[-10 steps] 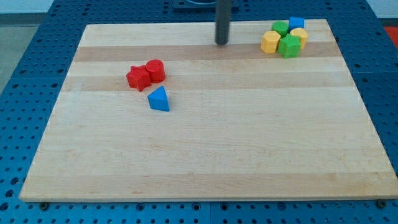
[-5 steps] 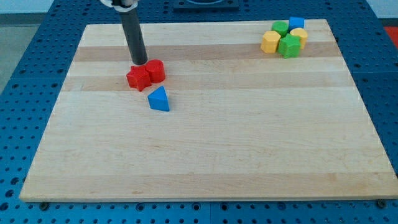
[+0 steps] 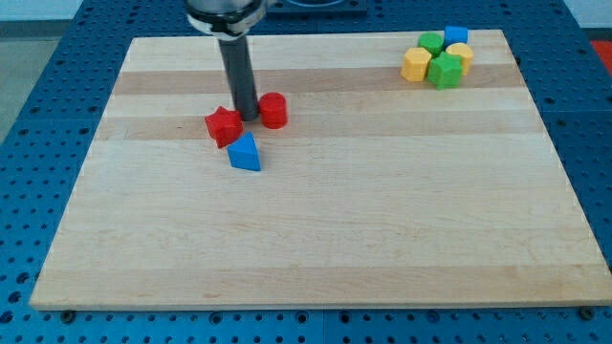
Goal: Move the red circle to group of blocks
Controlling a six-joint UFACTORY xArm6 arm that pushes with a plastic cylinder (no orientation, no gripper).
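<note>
Two red blocks flank my tip [image 3: 248, 117], which rests on the wooden desk [image 3: 316, 220] in the gap between them. The arm carries no hand at all, only a straight dark rod [image 3: 238, 76] that comes down from the view's top, so nothing opens or clamps here. Just to the view's right of my tip sits the red circle [image 3: 273, 110], a short upright cylinder, touching the rod's lower end or so close that I cannot tell them apart. Just to the view's left of my tip, and slightly lower in the view, lies the red star-shaped block [image 3: 224, 126], also right beside the rod. Below my tip, toward the view's bottom, rests the blue triangle [image 3: 245, 153], close under the red star-shaped block and near touching it.

Far to the view's right of my tip, near the desk's top right corner, stands the group of blocks, well apart from the red circle. It holds a yellow block [image 3: 416, 64] on its left, a green block [image 3: 431, 42] at the top, a blue block [image 3: 456, 35] at the top right, a second yellow block [image 3: 462, 54] on the right, and a second green block [image 3: 445, 72] at the front. They are packed tightly together, touching one another.
</note>
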